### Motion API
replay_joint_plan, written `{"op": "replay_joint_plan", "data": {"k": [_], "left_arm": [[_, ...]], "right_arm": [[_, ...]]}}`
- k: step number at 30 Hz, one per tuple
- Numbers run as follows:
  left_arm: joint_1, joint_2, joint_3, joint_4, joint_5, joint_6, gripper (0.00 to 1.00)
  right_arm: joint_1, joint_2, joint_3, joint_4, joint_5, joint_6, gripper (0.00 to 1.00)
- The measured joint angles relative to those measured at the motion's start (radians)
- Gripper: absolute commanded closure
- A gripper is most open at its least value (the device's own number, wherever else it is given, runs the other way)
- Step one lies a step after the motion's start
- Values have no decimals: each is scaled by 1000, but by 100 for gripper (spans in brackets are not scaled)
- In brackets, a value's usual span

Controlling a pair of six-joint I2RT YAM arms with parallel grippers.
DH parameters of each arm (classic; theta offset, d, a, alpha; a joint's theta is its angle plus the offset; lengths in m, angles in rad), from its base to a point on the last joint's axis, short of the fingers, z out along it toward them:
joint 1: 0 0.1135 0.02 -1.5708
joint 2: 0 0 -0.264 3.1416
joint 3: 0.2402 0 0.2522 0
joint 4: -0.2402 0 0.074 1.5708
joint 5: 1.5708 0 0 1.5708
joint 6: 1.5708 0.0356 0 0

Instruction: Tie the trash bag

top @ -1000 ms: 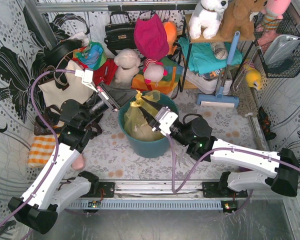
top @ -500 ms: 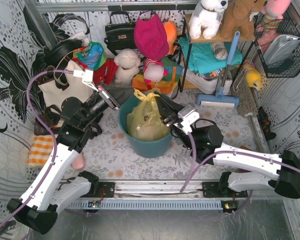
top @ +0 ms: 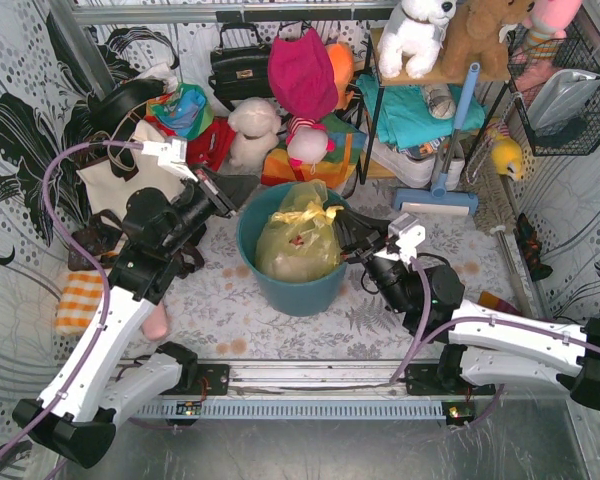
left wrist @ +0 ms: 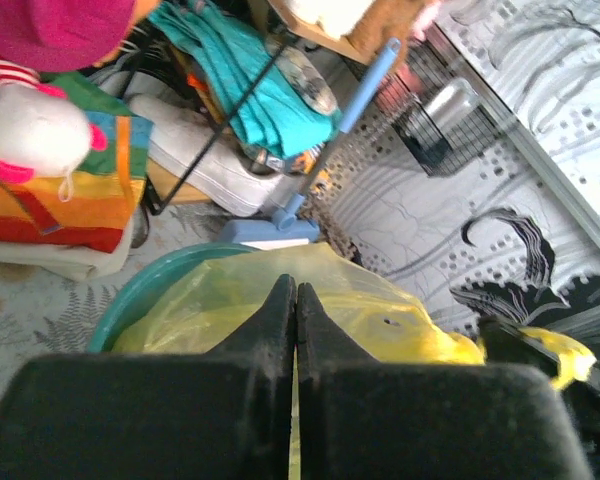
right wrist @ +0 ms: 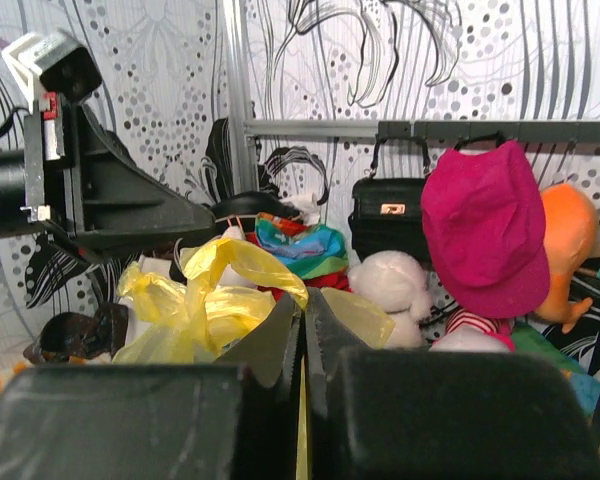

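Note:
The yellow trash bag (top: 298, 240) sits in the round teal bin (top: 300, 292), with its top gathered into a knot (top: 315, 213). My right gripper (top: 344, 227) is at the bin's right rim, shut on one floppy yellow end; that end shows at its fingertips in the right wrist view (right wrist: 302, 300). My left gripper (top: 248, 190) is at the bin's back left rim. In the left wrist view (left wrist: 297, 290) its jaws are shut, with a thin yellow strip between them and the bag (left wrist: 380, 310) just beyond.
Behind the bin are a cream tote (top: 120, 180), a black handbag (top: 240, 65), a magenta cap (top: 302, 70) and plush toys. A blue floor mop (top: 440, 190) and a shelf stand at the back right. An orange checked cloth (top: 80, 300) lies at the left.
My right gripper has drawn back from over the bin to its right side, pulling the yellow end with it. The bag's top has tightened into a knot. The left gripper shifted slightly left.

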Motion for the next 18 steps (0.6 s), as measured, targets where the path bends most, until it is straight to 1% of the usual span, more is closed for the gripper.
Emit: {"op": "replay_joint_plan", "data": {"k": [2,3,4,5,7,13,16,18], "left_arm": [[0,6,0,13,53,-9,61],[0,12,2,21,86,-18,52],[0,19,3,29,121,-27,47],[0,25,3,35,142,-44,43],[0,29,3,36,188,-71,40],[0,11,3,54,324,-121,35],[0,-3,3,58,387,-125,34],[0,-6,16,29,419,-99,34]], "right_arm": [[0,11,-2,-6,-1,19,100],[0,14,-2,-8,-1,23,100],[0,18,-2,-8,-2,27,100],[0,20,-2,-8,-2,31,100],[0,25,-2,-9,-3,40,100],[0,37,-2,-8,-10,44,100],[0,39,-2,-8,-10,44,100],[0,39,-2,-6,-10,44,100]]}}
